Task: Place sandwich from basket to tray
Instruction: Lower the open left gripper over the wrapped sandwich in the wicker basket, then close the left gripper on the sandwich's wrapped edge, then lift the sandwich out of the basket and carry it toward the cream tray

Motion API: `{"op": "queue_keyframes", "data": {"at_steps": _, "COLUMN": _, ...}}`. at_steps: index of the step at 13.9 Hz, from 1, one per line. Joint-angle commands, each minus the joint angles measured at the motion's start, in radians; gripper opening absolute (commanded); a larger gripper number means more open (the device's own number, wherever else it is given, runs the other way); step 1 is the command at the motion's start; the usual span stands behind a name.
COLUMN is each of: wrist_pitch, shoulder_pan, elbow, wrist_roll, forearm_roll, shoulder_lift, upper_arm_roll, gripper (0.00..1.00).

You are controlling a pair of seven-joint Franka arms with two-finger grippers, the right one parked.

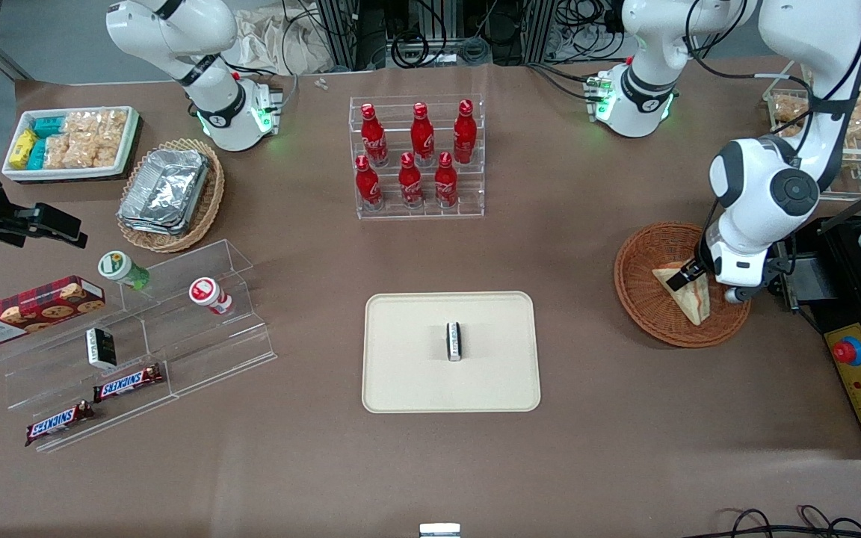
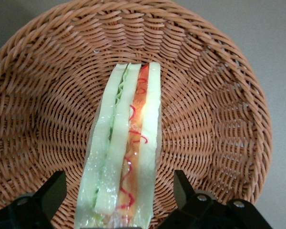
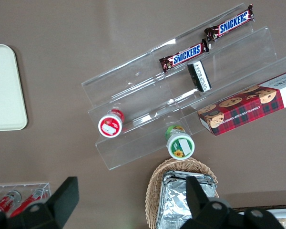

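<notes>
Sandwich (image 2: 124, 152) lay wrapped in clear film inside the reddish-brown woven basket (image 1: 643, 299), its cut edge of red-orange and green filling facing the wrist camera. The left gripper (image 1: 688, 278) was coming down toward the basket with its jaws apart, still above the wedge. Toward the table's middle, the beige tray (image 1: 400, 373) carried only a small dark packet (image 1: 454, 341).

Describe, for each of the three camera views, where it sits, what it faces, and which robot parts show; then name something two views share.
Front view: high, facing both arms; gripper over the sandwich in the basket; tray central.
Left wrist view: looks down onto sandwich in basket; gripper open, above it.
Right wrist view: faces snack shelves.
Shared: sandwich, basket.
</notes>
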Motion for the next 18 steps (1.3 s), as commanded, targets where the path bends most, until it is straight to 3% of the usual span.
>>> {"op": "queue_keyframes", "data": {"at_steps": 1, "wrist_pitch": 0.053, "shoulder_pan": 0.001, "elbow": -0.022, "wrist_roll": -0.079, "forearm_roll": 0.003, "shoulder_lift": 0.0, "upper_arm_roll": 0.0, "gripper": 0.34}}
{"op": "queue_keyframes", "data": {"at_steps": 2, "wrist_pitch": 0.055, "shoulder_pan": 0.001, "elbow": -0.022, "wrist_roll": -0.08, "forearm_roll": 0.005, "shoulder_lift": 0.0, "upper_arm_roll": 0.0, "gripper": 0.0}}
{"op": "queue_keyframes", "data": {"at_steps": 11, "wrist_pitch": 0.009, "shoulder_pan": -0.002, "elbow": 0.009, "wrist_roll": -0.074, "forearm_roll": 0.008, "shoulder_lift": -0.02, "upper_arm_roll": -0.002, "gripper": 0.0}}
{"op": "queue_keyframes", "data": {"at_steps": 13, "wrist_pitch": -0.223, "shoulder_pan": -0.005, "elbow": 0.122, "wrist_roll": -0.067, "forearm_roll": 0.032, "shoulder_lift": -0.07, "upper_arm_roll": -0.005, "gripper": 0.0}}
{"op": "queue_keyframes", "data": {"at_steps": 16, "wrist_pitch": -0.725, "shoulder_pan": -0.011, "elbow": 0.505, "wrist_roll": -0.032, "forearm_roll": 0.055, "shoulder_lift": -0.031, "upper_arm_roll": -0.034, "gripper": 0.0}}
{"op": "queue_keyframes", "data": {"at_steps": 18, "wrist_pitch": -0.896, "shoulder_pan": -0.013, "elbow": 0.686, "wrist_roll": 0.06, "forearm_roll": 0.054, "shoulder_lift": -0.028, "upper_arm_roll": -0.049, "gripper": 0.0}}
